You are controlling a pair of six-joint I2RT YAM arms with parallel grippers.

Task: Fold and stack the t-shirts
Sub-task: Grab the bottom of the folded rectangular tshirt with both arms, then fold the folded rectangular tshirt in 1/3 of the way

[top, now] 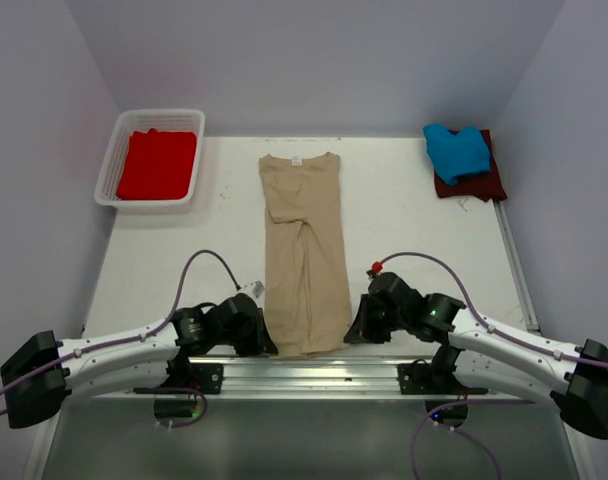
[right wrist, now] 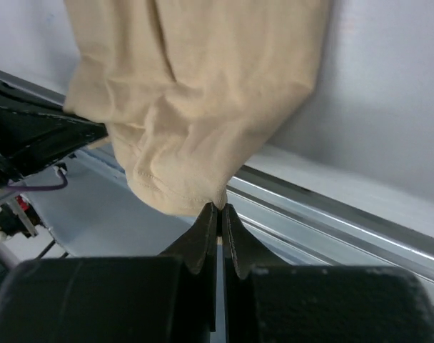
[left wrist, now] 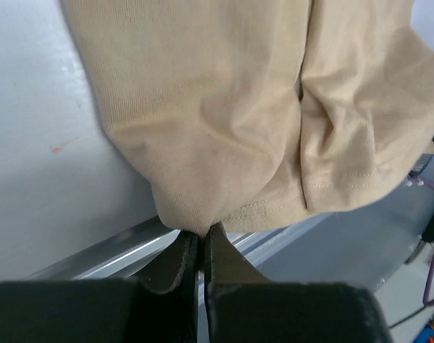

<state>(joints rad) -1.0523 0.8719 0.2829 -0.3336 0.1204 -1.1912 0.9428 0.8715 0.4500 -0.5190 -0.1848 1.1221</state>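
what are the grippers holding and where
The tan t-shirt, by its near hem: the left gripper pinches the left bottom corner, the right gripper the right one.

Lighting: bright, even, from above; shadows soft. Left wrist view: left gripper (left wrist: 200, 239) blurred in foreground (tan t-shirt (left wrist: 203, 107) weave sharp). Top view: slightly soft.

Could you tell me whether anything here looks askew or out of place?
The tan shirt has a bunched crease down its middle, and its near hem is held up at the table edge. The blue shirt sits crooked on the maroon shirt, far right.
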